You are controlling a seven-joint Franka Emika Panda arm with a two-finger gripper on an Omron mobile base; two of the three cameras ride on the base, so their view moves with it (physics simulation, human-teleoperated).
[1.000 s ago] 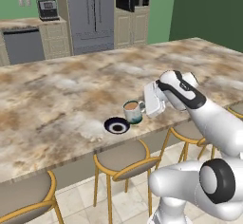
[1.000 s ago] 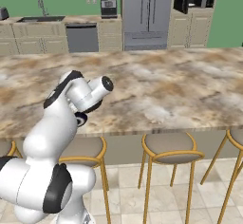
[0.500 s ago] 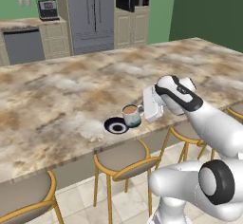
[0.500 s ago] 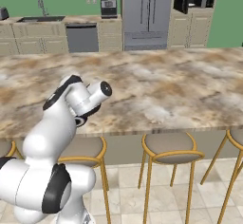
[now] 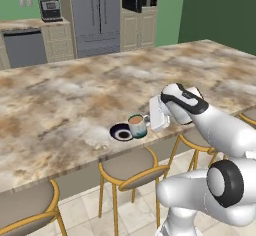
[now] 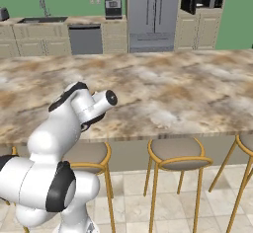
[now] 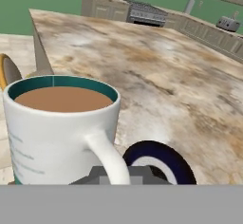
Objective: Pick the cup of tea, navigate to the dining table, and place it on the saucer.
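The gripper (image 5: 149,120) is clamped on the handle of the cup of tea (image 5: 137,126), which hangs upright just beside the saucer (image 5: 121,132), near the dining table's (image 5: 65,97) front edge.

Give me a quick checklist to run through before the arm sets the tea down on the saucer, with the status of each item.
1. Cup of tea held at its handle side by the gripper: ok, though the jaws themselves are only partly visible in the hand view.
2. Cup upright, tea level, nothing spilled: ok.
3. Base parked at the dining table, saucer within reach: ok.
4. Cup centred over the saucer: not ok; in the left base view it sits beside the saucer's edge nearest the arm, and the hand view shows the dish off to one side.
5. Saucer bare of other things: ok.
6. Whether the cup's base touches the table: cannot tell.
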